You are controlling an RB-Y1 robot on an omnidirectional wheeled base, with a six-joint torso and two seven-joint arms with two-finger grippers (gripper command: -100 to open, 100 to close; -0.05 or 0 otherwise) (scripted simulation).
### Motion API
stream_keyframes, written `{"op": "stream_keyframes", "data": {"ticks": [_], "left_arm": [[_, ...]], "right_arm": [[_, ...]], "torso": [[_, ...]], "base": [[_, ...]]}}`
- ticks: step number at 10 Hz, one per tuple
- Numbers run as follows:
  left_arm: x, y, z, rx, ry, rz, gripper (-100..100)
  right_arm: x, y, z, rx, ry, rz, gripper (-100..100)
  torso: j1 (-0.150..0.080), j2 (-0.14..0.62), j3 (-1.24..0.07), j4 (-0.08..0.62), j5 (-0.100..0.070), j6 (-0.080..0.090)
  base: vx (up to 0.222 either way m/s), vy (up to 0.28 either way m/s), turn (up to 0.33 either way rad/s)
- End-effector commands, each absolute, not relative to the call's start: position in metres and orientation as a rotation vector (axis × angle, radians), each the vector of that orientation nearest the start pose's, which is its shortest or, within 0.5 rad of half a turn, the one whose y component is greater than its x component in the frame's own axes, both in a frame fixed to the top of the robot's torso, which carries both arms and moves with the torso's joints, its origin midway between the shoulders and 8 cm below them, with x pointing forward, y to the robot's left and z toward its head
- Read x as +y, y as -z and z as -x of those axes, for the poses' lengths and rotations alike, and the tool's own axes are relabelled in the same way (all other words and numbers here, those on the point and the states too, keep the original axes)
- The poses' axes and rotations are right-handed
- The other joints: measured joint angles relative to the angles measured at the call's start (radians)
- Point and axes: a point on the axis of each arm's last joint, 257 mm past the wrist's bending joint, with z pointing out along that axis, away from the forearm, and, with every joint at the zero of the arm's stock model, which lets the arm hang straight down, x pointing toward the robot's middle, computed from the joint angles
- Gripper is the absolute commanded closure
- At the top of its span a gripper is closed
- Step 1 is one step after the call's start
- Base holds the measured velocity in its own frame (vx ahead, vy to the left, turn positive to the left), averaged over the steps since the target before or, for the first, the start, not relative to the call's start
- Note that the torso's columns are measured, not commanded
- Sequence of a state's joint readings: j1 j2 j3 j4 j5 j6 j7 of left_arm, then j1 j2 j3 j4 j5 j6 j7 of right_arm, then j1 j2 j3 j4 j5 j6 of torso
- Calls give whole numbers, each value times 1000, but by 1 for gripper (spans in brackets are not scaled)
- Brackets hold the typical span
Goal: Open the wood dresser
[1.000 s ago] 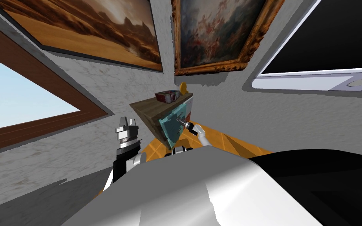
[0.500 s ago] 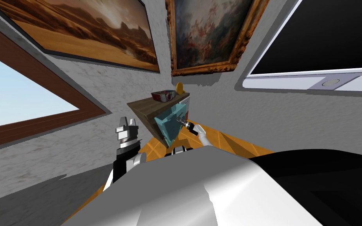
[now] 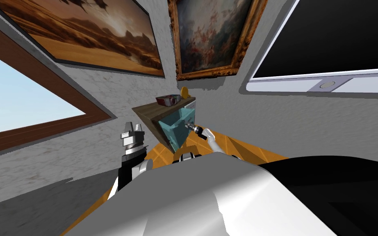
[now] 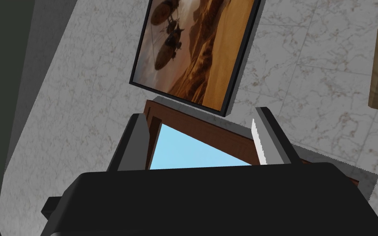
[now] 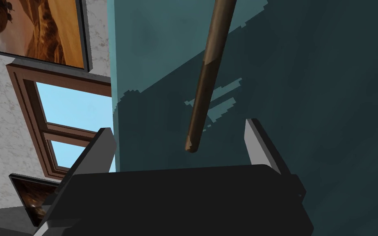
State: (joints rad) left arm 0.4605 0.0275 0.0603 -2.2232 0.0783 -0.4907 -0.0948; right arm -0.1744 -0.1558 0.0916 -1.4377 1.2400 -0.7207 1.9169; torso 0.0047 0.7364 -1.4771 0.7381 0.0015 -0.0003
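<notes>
The dresser (image 3: 149,111) has a brown wood top and a teal front panel (image 3: 175,132) that stands pulled out from its body. My right gripper (image 3: 190,126) is at that panel. In the right wrist view its fingers (image 5: 102,143) stand wide apart, so the right gripper (image 5: 178,127) is open. The brown bar handle (image 5: 208,78) runs between them without touching either, against the teal panel (image 5: 307,82). My left gripper (image 3: 132,130) is raised to the left of the dresser; the left gripper (image 4: 200,139) is open and holds nothing.
A small red box (image 3: 167,100) and a yellow object (image 3: 184,91) sit on the dresser top. Grey walls carry two paintings (image 3: 102,37) and a window (image 3: 16,102) on the left. A white-framed black panel (image 3: 331,41) lies to the right. Orange wood floor (image 3: 241,149) shows by the dresser.
The teal front has come further out from the dresser. My right gripper's fingers have spread off the handle. The head view has shifted a little; the left arm has held still.
</notes>
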Motion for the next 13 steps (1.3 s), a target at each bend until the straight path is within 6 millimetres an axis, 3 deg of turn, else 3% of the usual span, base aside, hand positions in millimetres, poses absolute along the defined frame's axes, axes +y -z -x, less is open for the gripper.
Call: {"op": "stream_keyframes", "data": {"ticks": [1, 6, 7, 8, 13], "left_arm": [[306, -12, -354, 625, 1209, 669, 0], [306, -12, -354, 625, 1209, 669, 0], [306, -12, -354, 625, 1209, 669, 0], [306, -12, -354, 625, 1209, 669, 0], [306, -12, -354, 625, 1209, 669, 0]], "right_arm": [[-44, 166, -513, 368, 782, 1456, -100], [-52, 136, -534, 372, 787, 1452, -100], [-50, 144, -530, 373, 782, 1459, -100], [-51, 145, -531, 377, 779, 1460, 0], [-52, 147, -531, 381, 778, 1463, 0]], "torso": [[-2, 1, 0, 0, -1, 0], [-5, 2, 1, 0, -2, 0], [-5, 3, 2, 3, -1, 1], [-5, 3, 2, 3, -1, 0], [-4, 2, 1, 0, -1, 0]], "base": [[-42, 25, 1], [-44, 12, 9], [-18, 5, -2], [0, 0, 0], [0, 0, 0]]}}
